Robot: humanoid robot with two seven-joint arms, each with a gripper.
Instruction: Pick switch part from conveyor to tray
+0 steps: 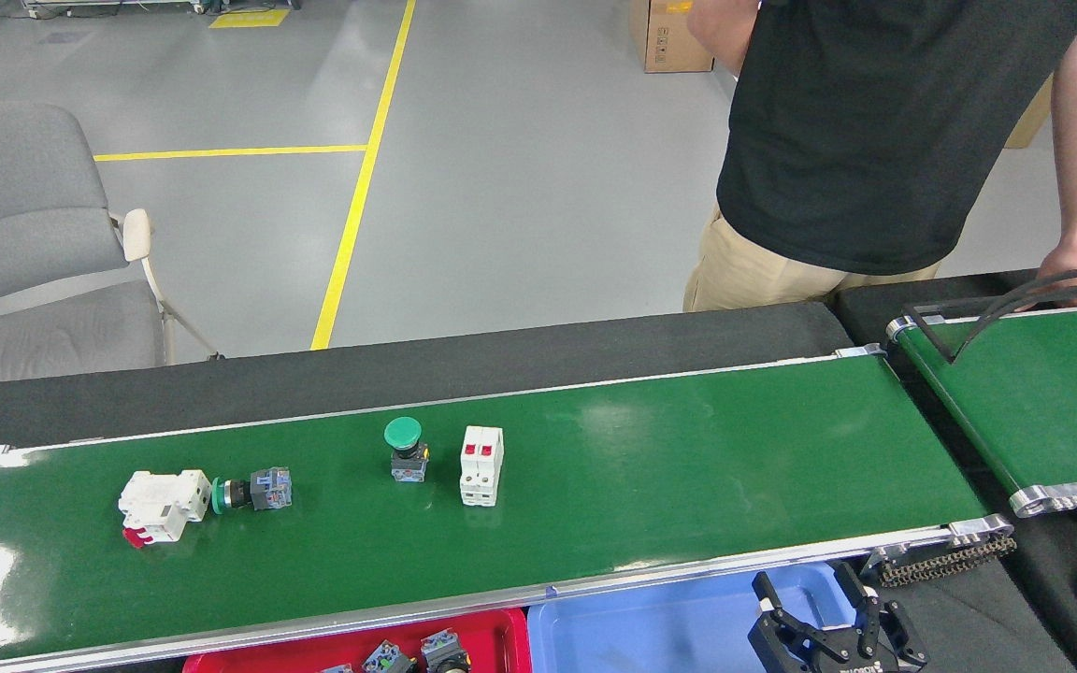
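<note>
Head view: 4 switch parts riding on the conveyor (688, 467), all in its left half. Farthest left, a white breaker with red levers (161, 505), touching a green-ringed pushbutton lying on its side (252, 492). Nearer the middle, a green mushroom button standing upright (405, 449), just beside a white 2-pole breaker with red toggles (481, 465). Along the near edge, below the rail, a red tray (482, 631) already holding several small button parts, and a blue tray (651, 626) next to it. Right gripper (814, 598) low at the bottom edge over the blue tray's right end, fingers spread apart, nothing between them. Left gripper out of sight. Behind the belt, a person in a black shirt (875, 140); a grey chair (24, 234) at far left.
</note>
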